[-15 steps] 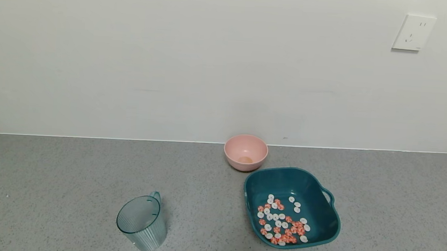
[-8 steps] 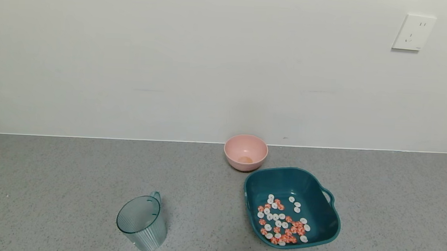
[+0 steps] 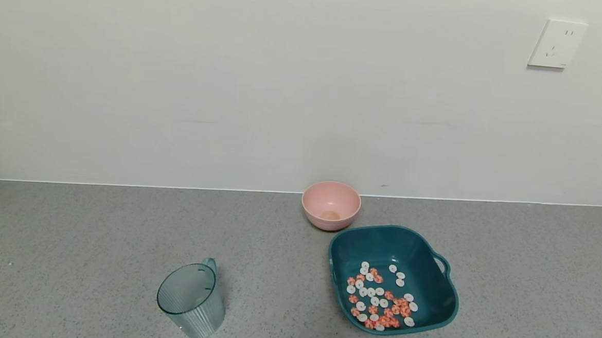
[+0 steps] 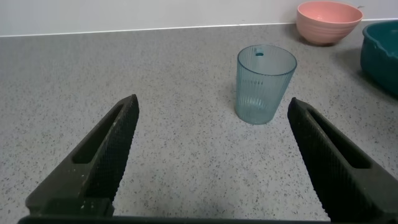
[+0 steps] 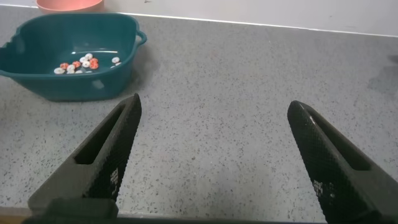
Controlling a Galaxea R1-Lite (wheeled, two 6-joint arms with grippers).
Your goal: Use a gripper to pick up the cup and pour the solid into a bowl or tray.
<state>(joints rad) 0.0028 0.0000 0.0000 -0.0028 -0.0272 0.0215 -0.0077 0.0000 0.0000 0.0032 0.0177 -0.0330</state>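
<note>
The translucent blue-green ribbed cup (image 3: 191, 300) stands upright and empty on the grey counter at the front left; it also shows in the left wrist view (image 4: 265, 84). The dark teal tray (image 3: 428, 294) sits at the front right and holds many white and orange-red round pieces (image 3: 380, 299); the tray (image 5: 37, 65) and the pieces (image 5: 84, 63) also show in the right wrist view. My left gripper (image 4: 212, 107) is open and empty, short of the cup. My right gripper (image 5: 214, 107) is open and empty over bare counter, to the side of the tray. Neither gripper shows in the head view.
A pink bowl (image 3: 331, 204) stands by the wall behind the tray; it also shows in the left wrist view (image 4: 328, 21). A white wall socket (image 3: 557, 43) is at the upper right. The counter meets the wall at the back.
</note>
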